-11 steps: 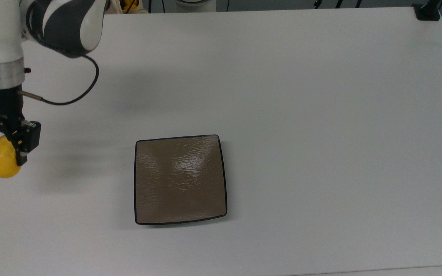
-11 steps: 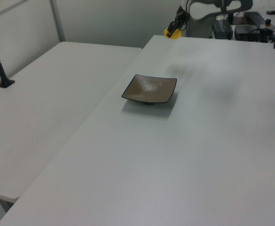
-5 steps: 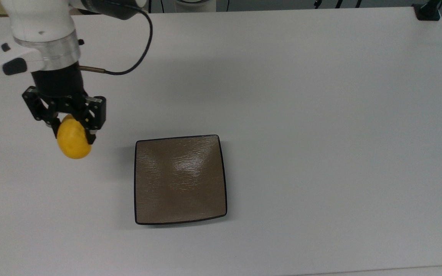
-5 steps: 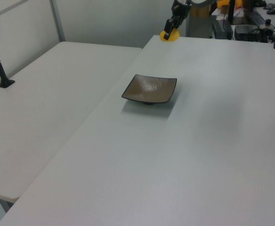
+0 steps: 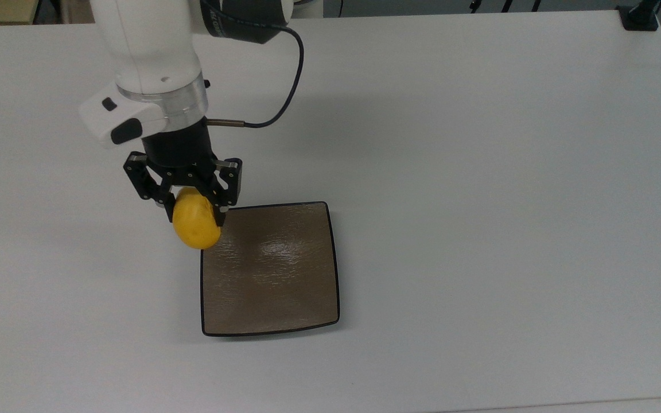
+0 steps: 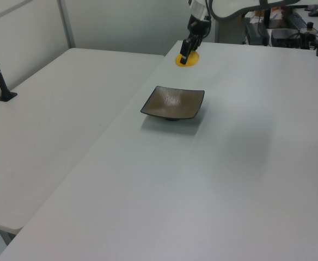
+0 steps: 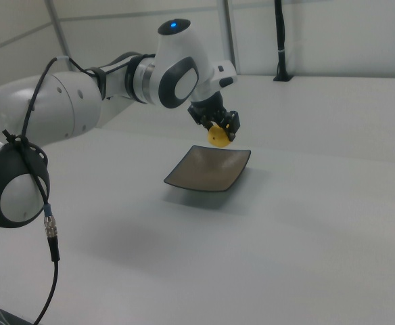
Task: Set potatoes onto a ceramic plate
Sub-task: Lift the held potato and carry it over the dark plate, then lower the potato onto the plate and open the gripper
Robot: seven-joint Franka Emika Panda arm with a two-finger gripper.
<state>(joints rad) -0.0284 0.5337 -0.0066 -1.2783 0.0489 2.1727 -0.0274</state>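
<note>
Gripper (image 5: 194, 213) clamped on potato (image 5: 195, 226), held clear above ceramic plate (image 5: 270, 269) corner so it approaches w/o knocking rim.

In the top view the potato (image 5: 195, 226) covers the upper left corner of the ceramic plate (image 5: 273, 275), and its own upper end is tucked behind the gripper (image 5: 193, 207), so the contact between fingers and potato is hidden there. The arm (image 5: 147, 51) runs out past the top edge of the top view, and the table (image 5: 479, 172) is cut at the left, right and bottom edges. In the left view the gripper (image 6: 185, 54) and potato (image 6: 187, 60) near the table's far edge are too small to tell the grip. In the right view the arm's base is cut off at the right view's left edge.
</note>
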